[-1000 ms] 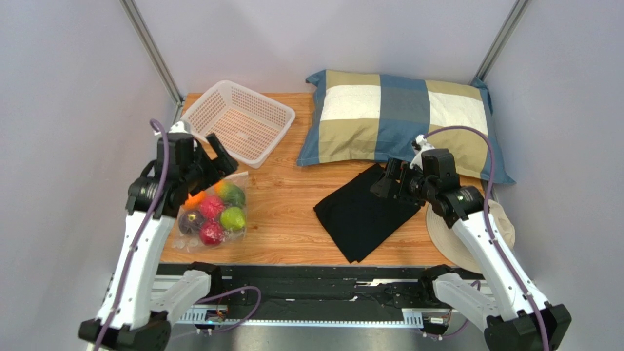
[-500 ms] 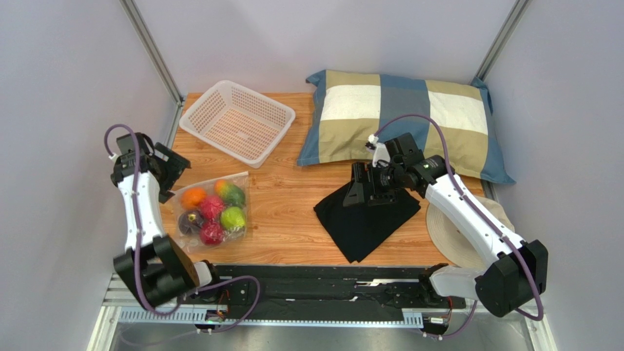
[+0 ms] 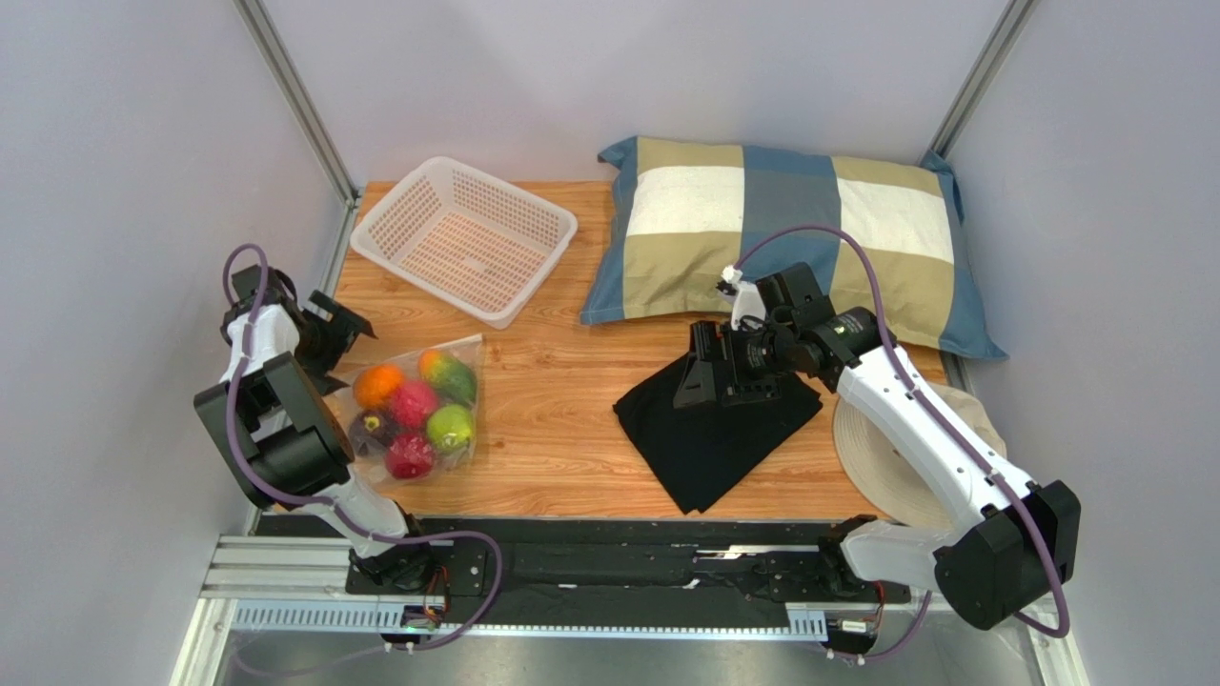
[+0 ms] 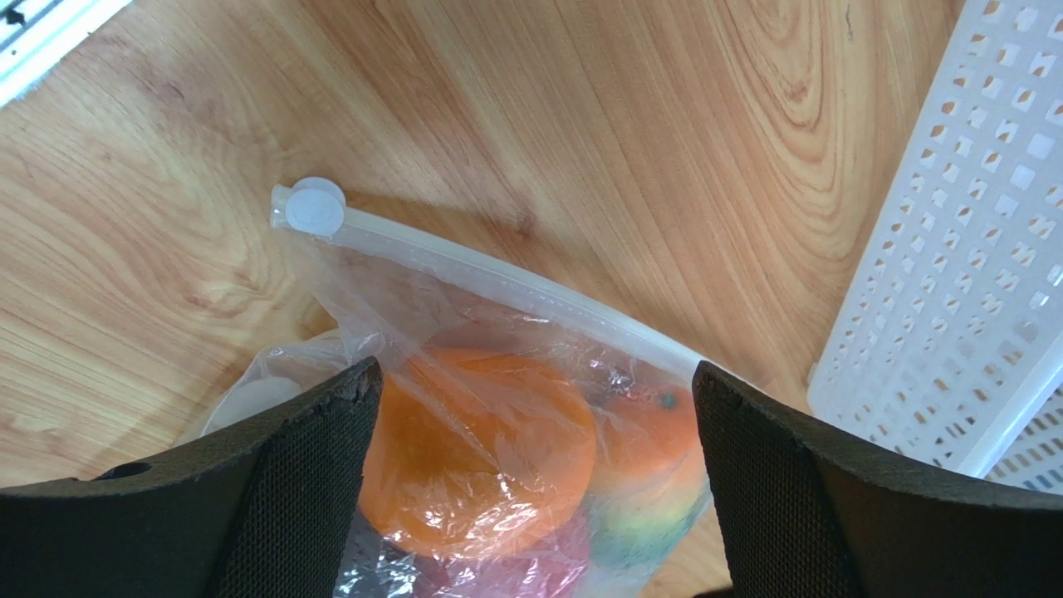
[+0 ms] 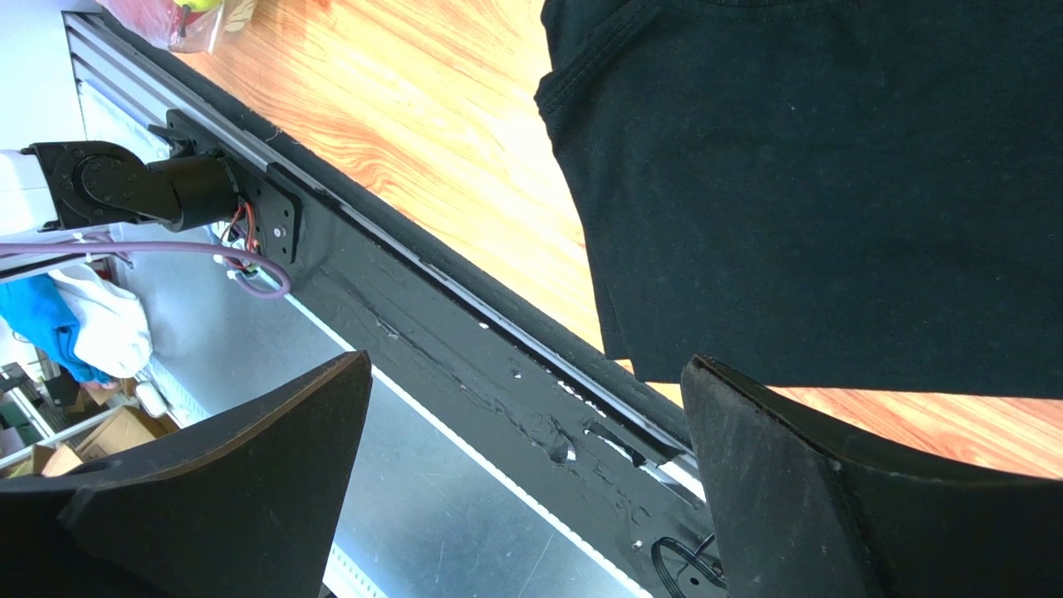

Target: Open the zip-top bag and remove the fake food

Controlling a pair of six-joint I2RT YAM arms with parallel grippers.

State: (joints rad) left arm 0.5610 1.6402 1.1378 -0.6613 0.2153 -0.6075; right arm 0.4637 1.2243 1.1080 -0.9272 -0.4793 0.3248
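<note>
Top view: on the wooden tabletop [image 3: 559, 415], the clear, crinkly plastic zip-top bag [image 3: 461, 348] lies at 8 o'clock. It is zipped shut, with the glossy plastic fake food [image 3: 414, 405] inside: orange, red, green, orange-green and dark purple fruits. The left hand [image 3: 327, 332] hangs at the bag's 10 o'clock corner, by the tabletop's edge. A white lattice plastic basket [image 3: 466, 236] sits at 11 o'clock and a blue, tan and cream checked pillow [image 3: 781, 236] at 1 o'clock. The right hand [image 3: 702, 375] is poised over a folded black cloth [image 3: 716, 422] at 5 o'clock, beside a round beige hat [image 3: 895, 465].

Left wrist view: the left hand's fingers [image 4: 287, 486] are spread wide, framing the bag's sealed white zip strip [image 4: 499, 289] and its round slider [image 4: 315, 207] at 10 o'clock. An orange fruit [image 4: 480, 455] presses against the film below, and the basket is at 3 o'clock. Contact with the bag cannot be made out.

Right wrist view: the right hand's fingers [image 5: 250, 486] are spread wide and hold nothing. The black cloth fills 1 o'clock, above the black rail [image 5: 474, 336] at the tabletop's edge.
</note>
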